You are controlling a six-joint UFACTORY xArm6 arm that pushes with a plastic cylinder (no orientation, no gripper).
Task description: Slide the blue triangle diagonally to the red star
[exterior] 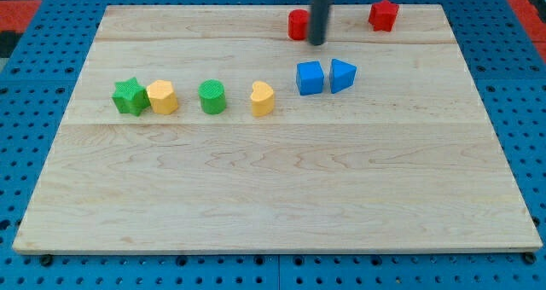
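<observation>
A yellow heart lies nearest on the bench; the blue triangle sits just beside a blue cube. My tip (no jaws fitted) stands above them, well left of the red star.

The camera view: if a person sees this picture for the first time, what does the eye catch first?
Most striking is the dark rod coming down from the view's top, my tip just right of a red block. Below it the blue cube and blue triangle sit side by side, and the red star lies toward the top right. A row of green and yellow blocks runs along the left.
</observation>
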